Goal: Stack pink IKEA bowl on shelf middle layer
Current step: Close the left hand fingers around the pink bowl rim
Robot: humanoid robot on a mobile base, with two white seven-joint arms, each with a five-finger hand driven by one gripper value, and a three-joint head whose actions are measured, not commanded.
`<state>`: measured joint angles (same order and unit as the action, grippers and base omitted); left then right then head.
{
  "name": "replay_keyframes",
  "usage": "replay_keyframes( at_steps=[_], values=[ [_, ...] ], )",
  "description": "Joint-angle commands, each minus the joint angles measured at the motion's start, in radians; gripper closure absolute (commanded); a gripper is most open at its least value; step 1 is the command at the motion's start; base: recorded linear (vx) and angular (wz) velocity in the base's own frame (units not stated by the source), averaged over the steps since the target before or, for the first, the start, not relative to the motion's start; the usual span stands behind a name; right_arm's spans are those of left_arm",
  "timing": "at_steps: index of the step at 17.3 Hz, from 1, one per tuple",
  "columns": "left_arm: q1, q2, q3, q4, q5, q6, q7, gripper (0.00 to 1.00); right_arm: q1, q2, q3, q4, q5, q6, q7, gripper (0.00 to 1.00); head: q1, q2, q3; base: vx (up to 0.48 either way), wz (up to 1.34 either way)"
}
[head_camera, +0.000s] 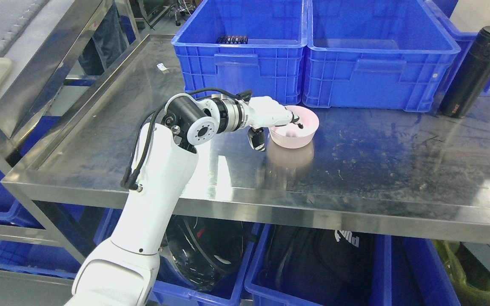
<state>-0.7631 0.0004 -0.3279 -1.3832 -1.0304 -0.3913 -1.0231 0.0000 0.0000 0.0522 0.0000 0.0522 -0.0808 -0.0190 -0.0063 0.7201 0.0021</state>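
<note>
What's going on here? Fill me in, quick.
The robot's left hand is reaching open over the near rim of a pink bowl, one finger over the inside and the other clear of its outer wall. The bowl sits upright on the steel shelf, just in front of two blue crates. A black flask stands at the far right. No second bowl to stack with is visible. The right arm is not in view.
</note>
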Motion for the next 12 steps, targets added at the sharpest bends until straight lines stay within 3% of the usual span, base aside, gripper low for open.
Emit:
replay_keyframes(
  at_steps=[1,6,7,9,11,12],
  values=[
    [-0.025,0.017,-0.068,0.188,-0.056,-0.003,0.064,0.24,0.003,-0.017,0.000,-0.017,0.000,-0.001,0.001,0.00,0.0000,0.000,0.000,0.000,0.00],
    [-0.024,0.017,-0.089,0.208,-0.039,-0.009,0.064,0.38,0.005,-0.017,0.000,-0.017,0.000,-0.001,0.001,0.00,0.0000,0.000,0.000,0.000,0.00],
    [-0.024,0.017,-0.089,0.213,-0.025,-0.018,0.064,0.45,0.005,-0.017,0.000,-0.017,0.000,-0.001,0.001,0.00,0.0000,0.000,0.000,0.000,0.00],
    [-0.024,0.017,-0.089,0.214,0.042,-0.044,0.063,0.67,0.003,-0.017,0.000,-0.017,0.000,-0.001,0.001,0.00,0.0000,0.000,0.000,0.000,0.00],
    [-0.024,0.017,-0.076,0.214,0.104,-0.108,0.052,0.98,0.005,-0.017,0.000,-0.017,0.000,-0.001,0.001,0.00,0.0000,0.000,0.000,0.000,0.00],
    [-0.024,0.017,-0.063,0.216,0.105,-0.124,0.046,1.00,0.003,-0.017,0.000,-0.017,0.000,-0.001,0.001,0.00,0.0000,0.000,0.000,0.000,0.00]
  ],
)
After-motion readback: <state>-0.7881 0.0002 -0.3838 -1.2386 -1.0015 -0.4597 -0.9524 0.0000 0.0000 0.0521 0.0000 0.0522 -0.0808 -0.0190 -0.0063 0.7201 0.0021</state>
